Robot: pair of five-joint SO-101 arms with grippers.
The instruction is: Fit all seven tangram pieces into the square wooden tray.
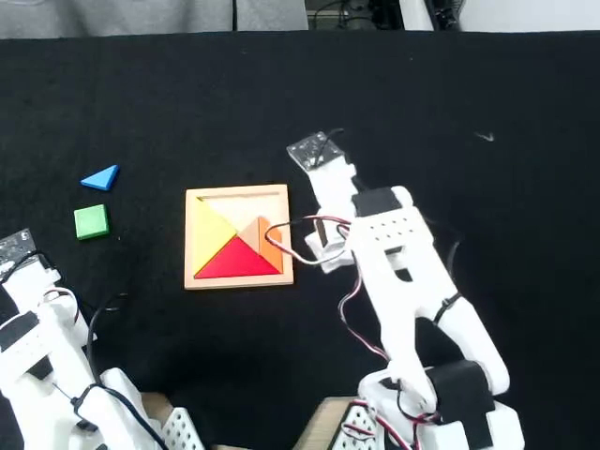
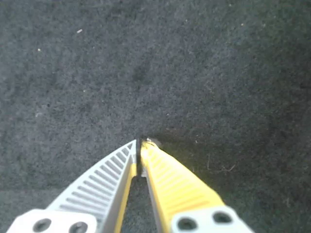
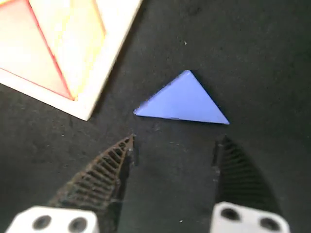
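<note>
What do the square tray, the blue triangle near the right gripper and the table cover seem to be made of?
Square tray: pale unpainted wood, judging by its light, matt rim. Blue triangle: probably painted wood or plastic; smooth, even colour, no grain shows. Table cover: dark cloth or felt, with a fuzzy, speckled surface and lint.

Soft, even light falls on the dull black cloth (image 1: 487, 94), and the wooden tray (image 3: 114, 46) glares pale.

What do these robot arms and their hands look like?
The left arm and right arm are white plastic with black motor blocks and looping wires. The left hand has one white and one yellow ribbed finger; the right hand, two dark ribbed fingers.
</note>
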